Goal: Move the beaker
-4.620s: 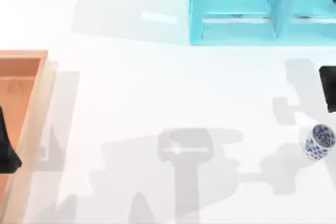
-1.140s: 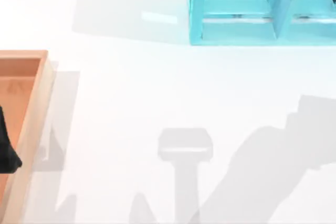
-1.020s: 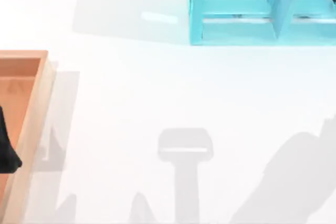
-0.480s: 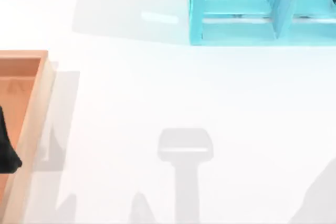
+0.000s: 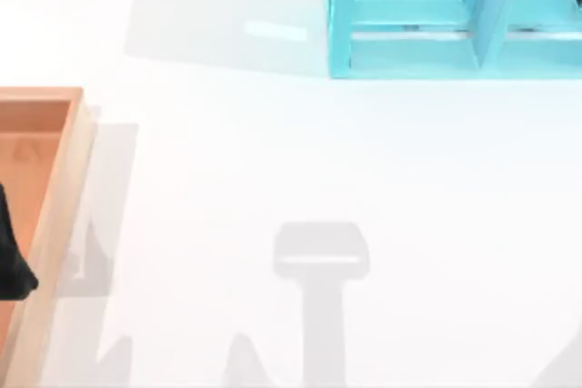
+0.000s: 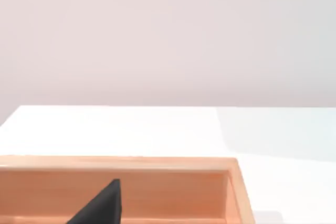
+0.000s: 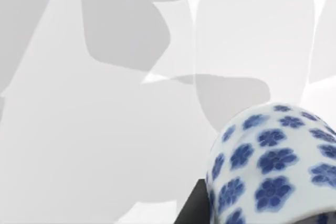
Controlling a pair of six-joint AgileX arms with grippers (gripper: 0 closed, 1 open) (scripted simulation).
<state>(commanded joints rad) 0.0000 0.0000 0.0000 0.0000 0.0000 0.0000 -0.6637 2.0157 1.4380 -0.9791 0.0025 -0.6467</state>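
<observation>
The beaker (image 7: 273, 166), white with blue flowers, looms close in the right wrist view, raised well above the white table (image 7: 79, 129). A dark finger (image 7: 190, 209) of my right gripper lies against its side, holding it. My left gripper (image 5: 11, 265) is parked at the far left of the top view, over the wooden tray (image 5: 55, 188). One of its dark fingers (image 6: 100, 207) pokes up in front of the tray's inner wall (image 6: 173, 190) in the left wrist view.
A turquoise shelf (image 5: 409, 15) stands at the back right of the table. The wooden tray runs along the left edge. Grey shadows (image 5: 320, 261) lie on the white tabletop at the front middle.
The beaker stood on the table at the right 4.6 s ago and has left the top view. The right arm's shadow has slid off toward the front right corner.
</observation>
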